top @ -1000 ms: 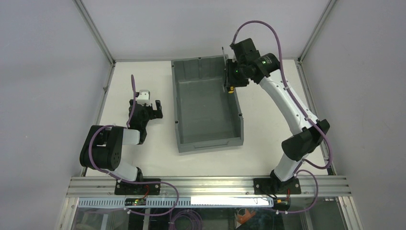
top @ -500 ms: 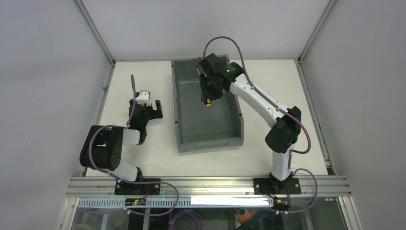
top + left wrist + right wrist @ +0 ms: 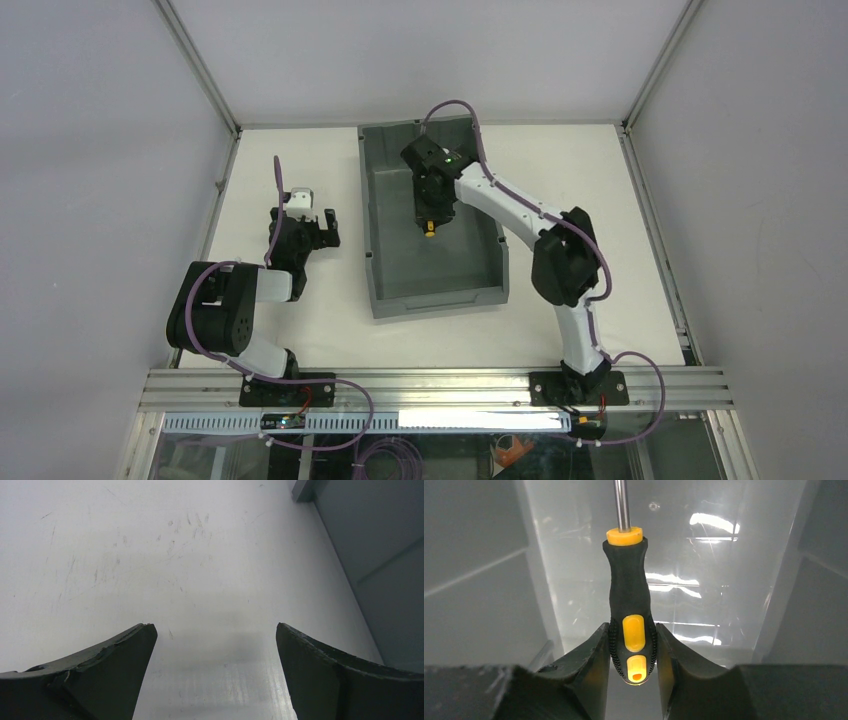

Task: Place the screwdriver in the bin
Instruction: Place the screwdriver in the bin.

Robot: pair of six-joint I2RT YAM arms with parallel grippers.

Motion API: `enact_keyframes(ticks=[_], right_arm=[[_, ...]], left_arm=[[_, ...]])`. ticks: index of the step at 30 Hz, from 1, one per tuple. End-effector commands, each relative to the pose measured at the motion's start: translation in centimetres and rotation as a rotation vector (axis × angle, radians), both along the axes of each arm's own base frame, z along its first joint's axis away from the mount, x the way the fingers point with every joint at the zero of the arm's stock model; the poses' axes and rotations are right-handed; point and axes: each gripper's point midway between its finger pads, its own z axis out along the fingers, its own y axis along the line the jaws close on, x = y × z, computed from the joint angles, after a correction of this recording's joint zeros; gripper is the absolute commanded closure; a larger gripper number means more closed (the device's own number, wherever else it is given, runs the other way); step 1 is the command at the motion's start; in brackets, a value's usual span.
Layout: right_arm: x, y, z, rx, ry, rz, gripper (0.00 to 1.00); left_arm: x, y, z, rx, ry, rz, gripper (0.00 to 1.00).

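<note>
- Over the white bench [image 3: 570, 190], within the walled work cell, we find only the two arms and the task's own things. The left arm [image 3: 235, 310] is folded back on its own side, well apart from the work, and in our judgement it is parked so as to leave the way free.
- The bin [image 3: 438, 298] stands near the middle of the bench with its long sides running away from the arm bases. In our judgement this puts its open top within reach of the right arm [image 3: 510, 205], which reaches in over the right-hand wall.
- The left jaws stand apart over bare bench, with nothing between them. A grey wall shows at the right edge of the left wrist view.
- The right jaws are clamped on the butt end of the handle, one pad on each flank. We judge that this low grip leaves the length of the tool clear ahead of the jaws for lowering and release.
- The screwdriver [image 3: 628, 590] is held inside the outline of the bin and above its floor [image 3: 719, 560]. Its shaft points away from the wrist camera into the bin, with the tip out of picture. We see no contact with the floor or walls, so the placing is not yet done.
- We can read no brand, label or writing on the handle, the bin or the arms. The yellow insets on the handle are blank.
</note>
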Motion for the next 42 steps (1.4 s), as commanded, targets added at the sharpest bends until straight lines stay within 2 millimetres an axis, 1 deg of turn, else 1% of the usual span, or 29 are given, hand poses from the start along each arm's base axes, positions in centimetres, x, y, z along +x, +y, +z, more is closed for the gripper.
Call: enact_keyframes(ticks=[1, 9, 14, 17, 20, 25, 28, 32, 36, 39, 42], right_arm=[[1.2, 0.3, -2.3, -0.023, -0.009, -0.065, 0.8], [1.3, 0.3, -6.4, -0.084, 0.041, -0.087, 0.8], [1.3, 0.3, -8.3, -0.105, 0.067, -0.095, 0.79], [1.2, 0.2, -9.1, -0.119, 0.077, -0.098, 0.78], [1.1, -0.1, -9.5, -0.132, 0.079, -0.099, 0.73], [1.0, -0.2, -10.0, -0.141, 0.087, -0.098, 0.6], [1.0, -0.2, -10.2, -0.144, 0.093, -0.097, 0.55], [0.9, -0.2, -10.1, -0.14, 0.096, -0.096, 0.52], [1.2, -0.1, -8.9, -0.128, 0.069, -0.086, 0.49], [1.6, -0.1, -7.2, -0.116, 0.034, -0.074, 0.44], [1.8, 0.2, -4.8, -0.084, 0.003, -0.059, 0.41]], left_arm=[[0.5, 0.1, 1.7, -0.017, -0.057, -0.002, 0.01], [0.5, 0.1, 1.7, -0.016, -0.058, -0.003, 0.01], [0.5, 0.1, 1.7, -0.017, -0.058, -0.003, 0.01], [0.5, 0.1, 1.7, -0.015, -0.057, -0.003, 0.01], [0.5, 0.1, 1.7, -0.016, -0.057, -0.002, 0.01], [0.5, 0.1, 1.8, -0.016, -0.058, -0.003, 0.01], [0.5, 0.1, 1.7, -0.015, -0.057, -0.003, 0.01], [0.5, 0.1, 1.7, -0.016, -0.057, -0.002, 0.01], [0.5, 0.1, 1.8, -0.016, -0.058, -0.002, 0.01], [0.5, 0.1, 1.8, -0.016, -0.058, -0.002, 0.01], [0.5, 0.0, 1.7, -0.016, -0.057, -0.003, 0.01]])
